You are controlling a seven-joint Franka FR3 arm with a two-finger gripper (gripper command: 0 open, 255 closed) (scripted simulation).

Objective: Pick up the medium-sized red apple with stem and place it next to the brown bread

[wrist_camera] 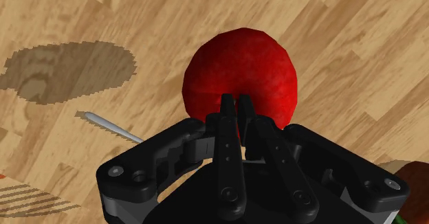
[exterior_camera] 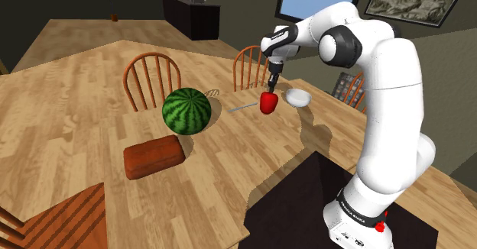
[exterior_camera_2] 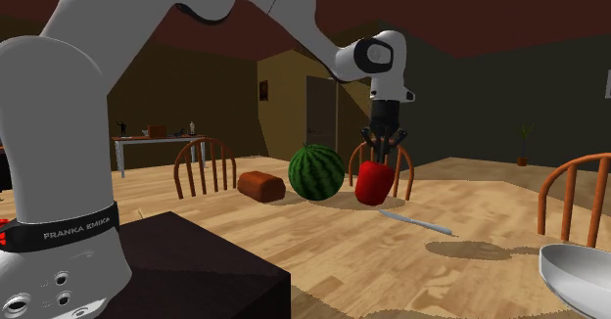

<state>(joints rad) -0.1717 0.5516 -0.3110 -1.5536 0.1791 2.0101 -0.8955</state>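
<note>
Found the pincer (exterior_camera: 271, 89) clamped on the top of the red apple (exterior_camera: 268, 102), with the two fingers drawn nearly together over the crown in the wrist view. Saw the apple hanging under the pincer above the wooden worktop (exterior_camera: 76, 118), between the striped watermelon (exterior_camera: 187, 111) and the white bowl (exterior_camera: 298, 98) in the shoulder view, with a thin grey utensil (exterior_camera: 244, 105) lying just beside it. Judged it lifted clear of the wood, going by the second exterior view, though could not make out the gap under it for certain. Could not pick out a stem behind the fingers.

Counted the first half of the task as done, or very nearly: reached, gripped, probably raised. Counted the second half as not yet begun. Noted the brown bread (exterior_camera: 153, 157) lying flat on the worktop well apart from the apple, on the far side of the watermelon and near it.

Left to do, by this reading: carry over or around the watermelon, lower onto bare wood beside the bread, open up and back away. Reckoned the narrow hold on the crown the weak point, with a risk of swinging or slipping on the way. Reckoned the watermelon the thing to steer clear of.
</note>
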